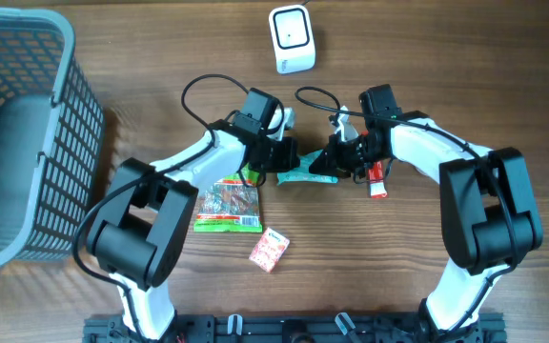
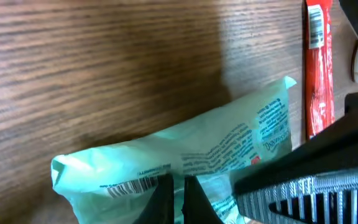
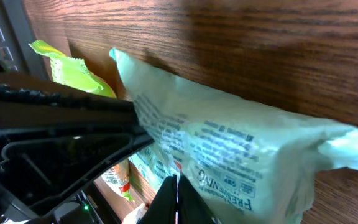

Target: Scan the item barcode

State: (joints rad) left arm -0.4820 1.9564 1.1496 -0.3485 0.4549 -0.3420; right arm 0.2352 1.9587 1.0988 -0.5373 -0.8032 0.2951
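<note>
One container stands on the bench (image 1: 503,57): a grey lattice basket (image 1: 65,105) at the left edge, reaching to the far left corner. Its smooth grey bottom shows through the open top.

Both arms meet at the middle of the bench. The left gripper (image 1: 284,157) is clenched on one side of the mint-green packet (image 1: 303,174), and the right gripper (image 1: 327,162) is clenched on the other side, so the packet hangs between them. In the left wrist view the closed fingertips (image 2: 160,198) pinch the packet's lower edge just beside the barcode (image 2: 135,185). The packet's printed side faces both wrist cameras.

The white scanner (image 1: 292,38) stands near the far edge, in the middle, apart from the packet, with bare wood between them.

A red stick (image 1: 377,179) lies just beside the right gripper. A yellow-green packet (image 3: 73,71) lies partly under the left arm. Nearer the near edge lie a green snack bag (image 1: 227,207) and a small pink packet (image 1: 269,250), close together but not touching.

Bare wood shows between the basket and the left arm, and along the whole right edge beyond the right arm.
</note>
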